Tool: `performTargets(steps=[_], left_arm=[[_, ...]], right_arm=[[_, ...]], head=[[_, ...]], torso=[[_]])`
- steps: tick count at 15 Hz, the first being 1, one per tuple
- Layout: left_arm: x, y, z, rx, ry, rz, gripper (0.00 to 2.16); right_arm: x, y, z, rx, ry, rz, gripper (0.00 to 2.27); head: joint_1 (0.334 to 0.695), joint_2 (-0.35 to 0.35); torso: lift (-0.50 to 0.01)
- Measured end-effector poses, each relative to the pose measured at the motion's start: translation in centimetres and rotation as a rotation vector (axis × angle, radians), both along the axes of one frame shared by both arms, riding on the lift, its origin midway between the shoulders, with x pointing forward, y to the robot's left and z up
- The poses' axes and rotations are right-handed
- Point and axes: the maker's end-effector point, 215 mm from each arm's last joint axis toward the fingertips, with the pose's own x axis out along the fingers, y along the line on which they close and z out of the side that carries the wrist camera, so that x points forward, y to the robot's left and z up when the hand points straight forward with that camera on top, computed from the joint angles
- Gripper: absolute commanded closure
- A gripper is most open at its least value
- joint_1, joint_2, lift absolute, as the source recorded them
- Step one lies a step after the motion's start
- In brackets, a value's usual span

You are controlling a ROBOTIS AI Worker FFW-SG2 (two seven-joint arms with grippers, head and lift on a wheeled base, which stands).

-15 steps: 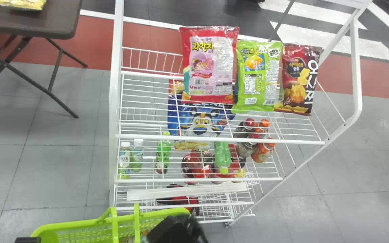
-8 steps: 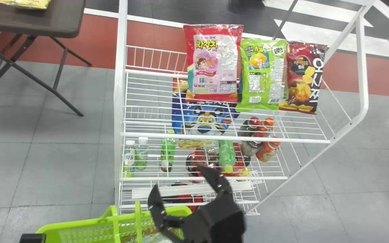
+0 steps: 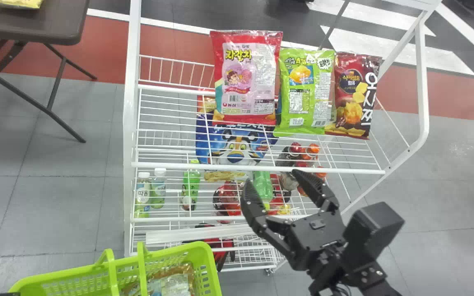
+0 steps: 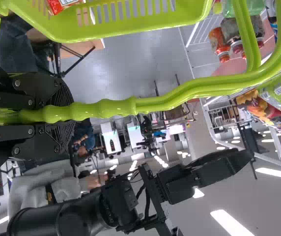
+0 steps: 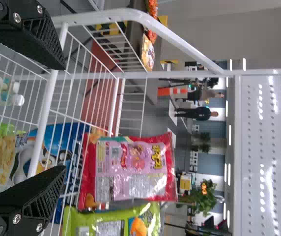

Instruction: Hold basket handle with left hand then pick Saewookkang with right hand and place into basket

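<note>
The red-and-pink bag is Jagalchi, not Saewookkang. It leans upright on the top shelf, back from the front edge and about midway between the side edges. The green bag is just beside it; the dark red bag is nearest the right edge. The right end effector is open, near the shelf's front edge. The left end effector is closed around the handle of the basket.

The step in hand seems to be the approach. The right fingers should clear the front rail, straddle the bag without catching its green neighbour, then close softly so the film neither slips nor bursts. The left should keep the basket steady.
</note>
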Motion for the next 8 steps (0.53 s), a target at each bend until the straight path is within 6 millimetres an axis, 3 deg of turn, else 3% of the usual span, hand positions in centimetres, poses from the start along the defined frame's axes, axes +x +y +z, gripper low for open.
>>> performTargets(steps=[3, 8], left_arm=[[0.0, 0.0, 0.1, -0.007, -0.002, 0.001, 1.89], [-1.0, -0.6, 0.1, -0.001, 0.027, -0.026, 1.89]], right_arm=[[-0.5, -1.9, 2.2, 0.019, -0.076, -0.024, 0.09], [-1.5, -4.5, 4.0, 0.041, -0.152, -0.080, 0.09]], head=[[0.695, -0.350], [0.695, -0.350]], torso=[[-0.019], [-0.019]])
